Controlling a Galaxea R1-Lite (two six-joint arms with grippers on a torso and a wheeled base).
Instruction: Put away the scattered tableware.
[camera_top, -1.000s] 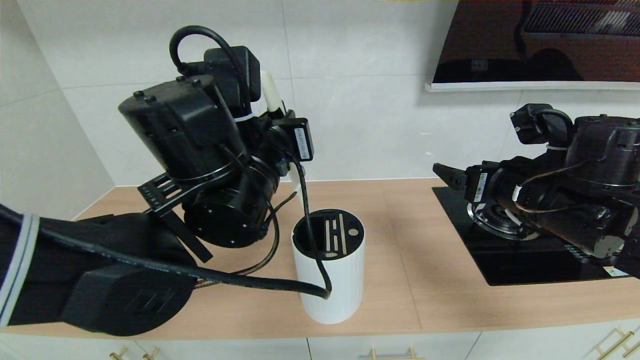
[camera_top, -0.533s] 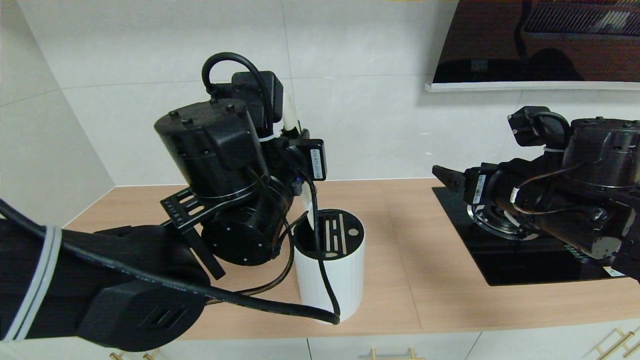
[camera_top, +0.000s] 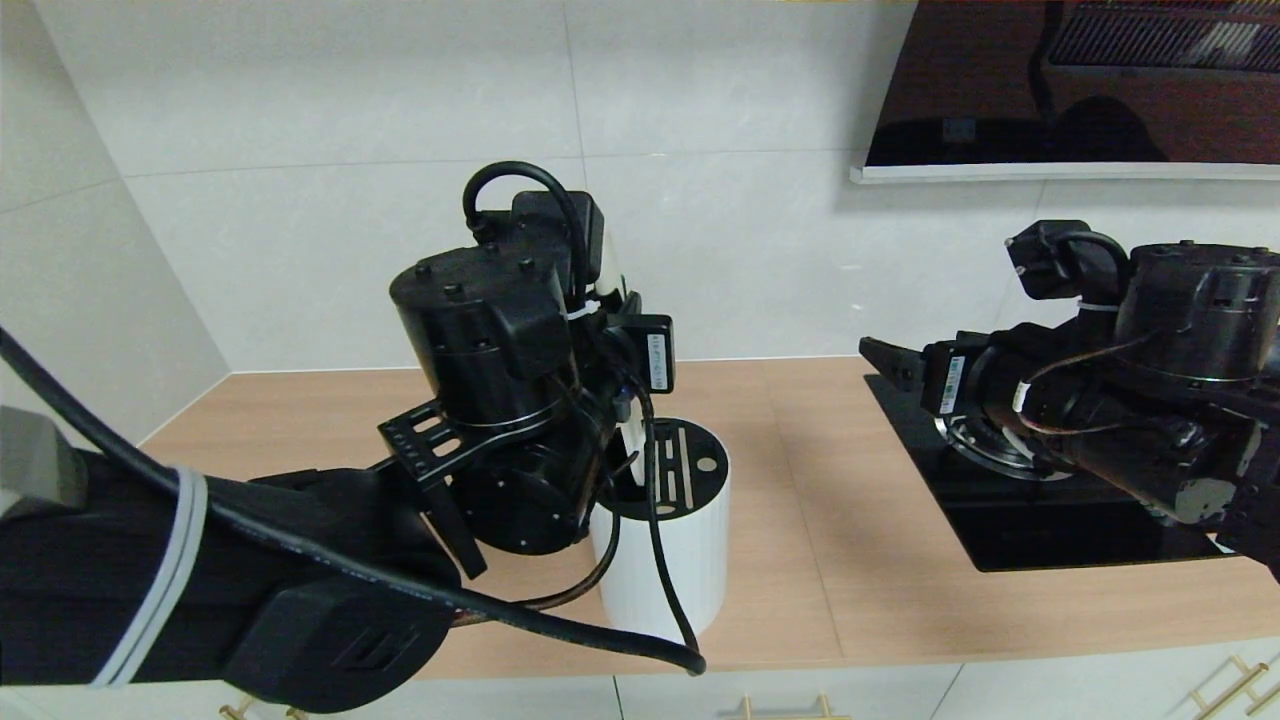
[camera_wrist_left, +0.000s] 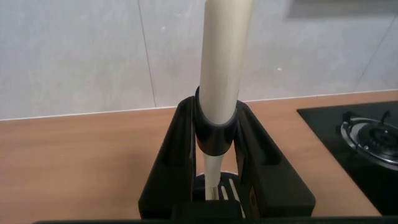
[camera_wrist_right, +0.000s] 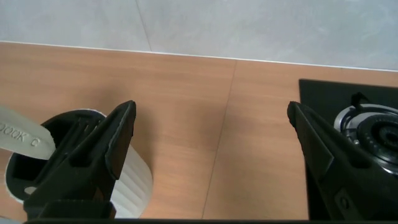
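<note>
one pale wood-grain countertop (camera_top: 800, 570) runs left to right below a wall of large smooth white tiles (camera_top: 300, 150); one glossy black glass hob (camera_top: 1050, 535) is set flat into the countertop's right part, with one round metal burner (camera_wrist_right: 373, 134) on it; one holder (camera_top: 672, 545) stands upright near the middle of the countertop, left of the hob and apart from it, a smooth white cylinder with a flat black top cut by three long narrow slots, one round hole and a wider opening on its left; of the two black grippers, the right gripper (camera_wrist_right: 211, 109) hangs above the hob's near left edge with its two ridged fingers spread wide and nothing between them; the left gripper (camera_wrist_left: 216, 106) hangs just over the holder, clamped from both sides on one utensil (camera_wrist_left: 224, 56); the utensil is upright, a round matte cream handle with one black collar, narrowing below to a thin pale part that reaches down to the holder's top; a flat cream piece (camera_wrist_right: 22, 138) with print juts at the holder's mouth, and i cannot tell whether it belongs to that utensil
</note>
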